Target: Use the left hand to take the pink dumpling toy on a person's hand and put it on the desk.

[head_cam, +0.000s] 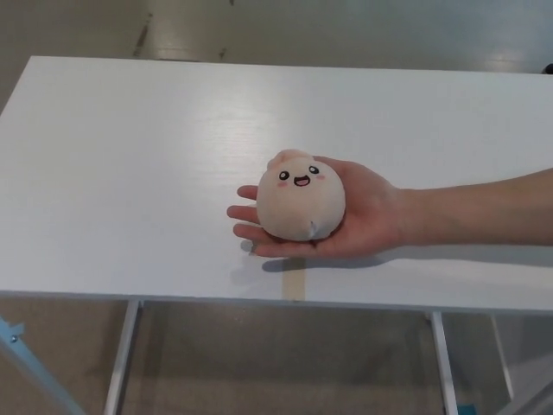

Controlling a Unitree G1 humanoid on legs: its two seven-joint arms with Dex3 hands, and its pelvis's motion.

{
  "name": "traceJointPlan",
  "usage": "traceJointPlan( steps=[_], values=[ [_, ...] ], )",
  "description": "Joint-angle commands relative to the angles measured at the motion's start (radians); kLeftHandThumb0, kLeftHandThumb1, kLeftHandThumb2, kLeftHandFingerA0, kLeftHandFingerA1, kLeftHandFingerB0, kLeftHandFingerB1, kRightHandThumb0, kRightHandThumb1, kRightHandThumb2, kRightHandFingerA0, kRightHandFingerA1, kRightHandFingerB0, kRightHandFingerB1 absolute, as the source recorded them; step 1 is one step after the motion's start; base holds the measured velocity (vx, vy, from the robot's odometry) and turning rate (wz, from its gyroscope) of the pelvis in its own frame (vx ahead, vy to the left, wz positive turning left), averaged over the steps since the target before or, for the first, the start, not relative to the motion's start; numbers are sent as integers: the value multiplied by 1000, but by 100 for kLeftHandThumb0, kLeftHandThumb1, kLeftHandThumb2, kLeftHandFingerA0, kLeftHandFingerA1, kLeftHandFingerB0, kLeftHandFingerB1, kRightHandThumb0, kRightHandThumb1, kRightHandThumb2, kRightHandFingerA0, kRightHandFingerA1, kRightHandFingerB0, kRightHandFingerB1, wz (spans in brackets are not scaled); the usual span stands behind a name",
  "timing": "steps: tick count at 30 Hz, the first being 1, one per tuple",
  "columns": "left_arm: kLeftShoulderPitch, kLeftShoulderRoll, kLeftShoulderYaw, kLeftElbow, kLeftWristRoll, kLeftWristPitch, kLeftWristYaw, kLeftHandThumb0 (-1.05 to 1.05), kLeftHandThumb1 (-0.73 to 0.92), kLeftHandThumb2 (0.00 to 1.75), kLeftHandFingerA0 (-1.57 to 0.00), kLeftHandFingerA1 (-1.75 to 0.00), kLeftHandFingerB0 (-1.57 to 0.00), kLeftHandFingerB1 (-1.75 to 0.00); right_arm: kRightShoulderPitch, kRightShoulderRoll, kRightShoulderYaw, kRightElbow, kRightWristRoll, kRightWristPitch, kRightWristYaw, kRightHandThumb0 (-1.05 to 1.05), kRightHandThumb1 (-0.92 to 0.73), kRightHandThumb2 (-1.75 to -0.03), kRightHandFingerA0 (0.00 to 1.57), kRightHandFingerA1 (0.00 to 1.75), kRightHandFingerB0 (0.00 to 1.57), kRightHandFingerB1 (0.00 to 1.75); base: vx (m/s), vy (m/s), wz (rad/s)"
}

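Note:
A pale pink dumpling toy (300, 196) with a small smiling face rests in a person's upturned palm (367, 214). The person's forearm (484, 209) comes in from the picture's right edge and is held just above the white desk (130, 173), near its front edge. The toy sits upright with its face turned toward the camera. Neither of my hands shows in the head view.
A strip of tan tape (295, 283) lies on the desk's front edge below the person's hand. White desk legs (121, 363) and the floor show beneath. The desk's far edge borders a grey floor (346, 30).

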Motion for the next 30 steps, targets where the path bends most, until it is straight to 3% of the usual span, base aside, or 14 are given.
traceJointPlan(
  steps=[1, 5, 6, 10, 11, 16, 19, 21, 23, 26, 27, 28, 30],
  values=[
    [417, 127, 537, -768, -859, 71, -806, -52, 34, 64, -44, -49, -36, -41, 9, -8, 3, 6, 7, 4, 3, -22, -69, -60, 61, 45, 46, 40, 0, 0, 0],
    [396, 136, 651, -877, -1000, 123, -830, -50, 33, 63, -42, -49, -37, -41, 8, -7, 3, 8, 4, 8, -9, -22, -69, -60, 61, 45, 47, 40, 0, 0, 0],
    [382, 140, 670, -902, -1024, 126, -817, -44, 37, 52, -45, -43, -40, -35, 8, -7, 4, 8, 2, 8, -11, -22, -69, -60, 61, 45, 47, 40, 0, 0, 0],
    [302, 163, 696, -971, -1071, 118, -730, -50, 34, 54, -44, -45, -38, -36, 9, -6, 10, 9, -5, 9, -14, -22, -69, -60, 61, 45, 47, 40, 0, 0, 0],
    [233, 187, 683, -993, -1074, 110, -665, -50, 32, 63, -41, -48, -37, -41, 7, -8, 8, 9, -5, 9, -15, -22, -69, -60, 61, 45, 47, 40, 0, 0, 0],
    [1, 287, 541, -1020, -942, 80, -467, -48, 32, 62, -44, -44, -39, -40, 11, -9, 1, 6, 4, 5, -2, -22, -69, -60, 61, 45, 46, 40, 0, 0, 0],
    [-148, 394, 437, -1006, -801, 114, -394, -48, 33, 61, -43, -47, -36, -40, 12, -10, 2, 7, 3, 5, 0, -22, -69, -60, 61, 45, 46, 40, 0, 0, 0],
    [-179, 414, 421, -1003, -775, 126, -387, -48, 33, 61, -43, -47, -36, -40, 12, -10, 3, 7, 2, 4, 0, -22, -69, -60, 61, 45, 46, 40, 0, 0, 0],
    [-318, 471, 300, -969, -667, 147, -360, -45, 36, 52, -47, -39, -39, -33, 9, -12, 2, 5, 3, 5, 2, -22, -69, -60, 60, 45, 46, 40, 0, 0, 0],
    [-395, 495, 233, -969, -608, 173, -337, -46, 37, 52, -47, -39, -38, -33, 9, -13, 1, 4, 5, 5, 4, -22, -69, -60, 60, 45, 46, 40, 0, 0, 0],
    [-470, 508, 156, -978, -550, 208, -305, -46, 38, 52, -46, -39, -36, -32, 9, -12, -1, 4, 6, 4, 5, -22, -69, -60, 61, 45, 47, 40, 0, 0, 0],
    [-547, 504, 75, -975, -477, 224, -290, -53, 36, 64, -41, -45, -30, -38, 9, -13, -2, 4, 7, 3, 6, -22, -69, -60, 61, 45, 47, 40, 0, 0, 0],
    [-653, 489, -37, -958, -371, 233, -290, -54, 36, 65, -40, -45, -30, -38, 9, -14, -4, 5, 9, 3, 7, -22, -69, -60, 61, 45, 47, 40, 0, 0, 0]
  ],
)
